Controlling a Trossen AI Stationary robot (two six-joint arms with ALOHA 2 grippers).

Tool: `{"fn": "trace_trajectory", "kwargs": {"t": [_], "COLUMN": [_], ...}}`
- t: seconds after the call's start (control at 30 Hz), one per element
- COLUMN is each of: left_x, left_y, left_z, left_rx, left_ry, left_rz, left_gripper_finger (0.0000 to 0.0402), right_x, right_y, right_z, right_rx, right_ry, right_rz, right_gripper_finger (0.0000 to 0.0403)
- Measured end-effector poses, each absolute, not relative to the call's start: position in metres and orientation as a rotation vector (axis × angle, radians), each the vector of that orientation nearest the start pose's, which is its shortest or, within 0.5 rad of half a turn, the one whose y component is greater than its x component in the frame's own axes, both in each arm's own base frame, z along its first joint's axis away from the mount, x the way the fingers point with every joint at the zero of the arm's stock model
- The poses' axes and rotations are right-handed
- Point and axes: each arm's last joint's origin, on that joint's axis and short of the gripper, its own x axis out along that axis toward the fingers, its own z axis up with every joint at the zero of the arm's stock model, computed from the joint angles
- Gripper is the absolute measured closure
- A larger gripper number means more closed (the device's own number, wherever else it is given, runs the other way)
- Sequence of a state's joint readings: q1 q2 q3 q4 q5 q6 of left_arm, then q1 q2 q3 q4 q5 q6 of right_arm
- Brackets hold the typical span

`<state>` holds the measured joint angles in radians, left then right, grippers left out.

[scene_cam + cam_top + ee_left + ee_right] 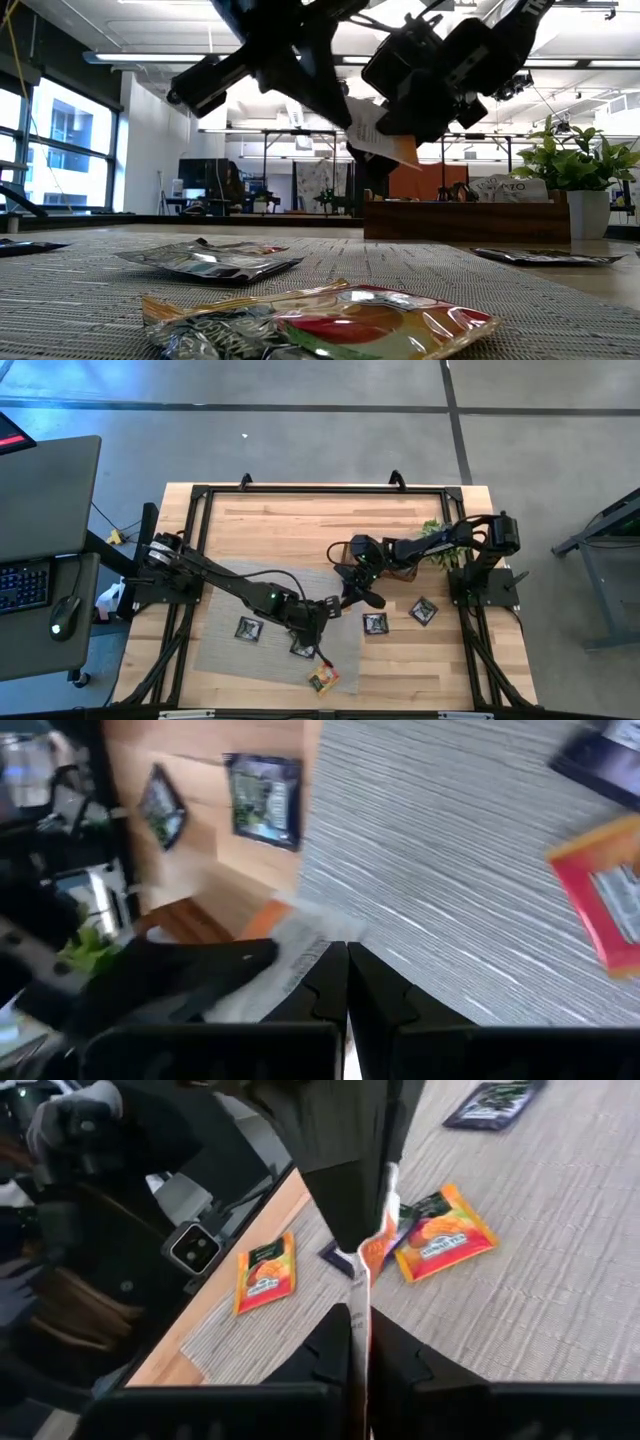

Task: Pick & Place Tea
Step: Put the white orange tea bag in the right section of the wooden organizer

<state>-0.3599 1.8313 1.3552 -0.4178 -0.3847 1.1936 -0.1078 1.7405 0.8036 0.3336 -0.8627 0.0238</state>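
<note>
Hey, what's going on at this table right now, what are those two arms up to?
Both arms meet above the grey woven mat. The left gripper and the right gripper are each shut on one white-and-orange tea sachet, held in the air between them. Other orange and black sachets lie on the mat and the wooden table.

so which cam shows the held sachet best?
Low view: the white sachet hangs clear above the mat, between both grippers. Right wrist sees it edge-on, left wrist a blurred patch, and the high view hides it under the grippers.

Two black jointed arms (230,585), dark claws (335,605)
</note>
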Motion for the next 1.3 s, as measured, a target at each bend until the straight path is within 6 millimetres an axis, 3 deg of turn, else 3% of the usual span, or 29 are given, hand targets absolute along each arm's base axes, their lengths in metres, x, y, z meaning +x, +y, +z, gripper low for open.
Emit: {"fn": "trace_trajectory", "kwargs": {"t": [0.23,0.47,0.57,0.67,0.83,1.03,1.13,1.3], "left_x": [0.376,0.375,0.374,0.374,0.374,0.372,0.367,0.358], "left_y": [-0.129,-0.126,-0.124,-0.122,-0.122,-0.120,-0.117,-0.116], "left_z": [0.230,0.230,0.231,0.232,0.232,0.235,0.242,0.254], "left_rx": [1.303,1.199,1.084,0.981,0.904,0.848,0.785,0.632], "left_ry": [0.736,0.804,0.819,0.818,0.810,0.810,0.808,0.789], "left_rz": [-0.370,-0.198,-0.064,0.045,0.085,0.188,0.209,0.222], "left_gripper_finger": [0.0401,0.0401,0.0401,0.0401,0.0401,0.0401,0.0401,0.0401], "right_x": [0.327,0.326,0.323,0.314,0.275,0.211,0.183,0.146], "right_y": [-0.010,-0.015,-0.017,-0.022,-0.027,-0.009,0.000,0.003], "right_z": [0.147,0.140,0.144,0.161,0.204,0.256,0.255,0.218], "right_rx": [0.323,0.368,0.424,0.405,0.272,0.172,0.211,0.312], "right_ry": [0.626,0.727,0.758,0.766,0.831,0.780,0.707,0.674], "right_rz": [0.690,0.470,0.360,0.252,-0.043,-0.355,-0.382,-0.432], "right_gripper_finger": [0.0383,0.0392,0.0388,0.0395,0.0390,0.0397,0.0395,0.0396]}}
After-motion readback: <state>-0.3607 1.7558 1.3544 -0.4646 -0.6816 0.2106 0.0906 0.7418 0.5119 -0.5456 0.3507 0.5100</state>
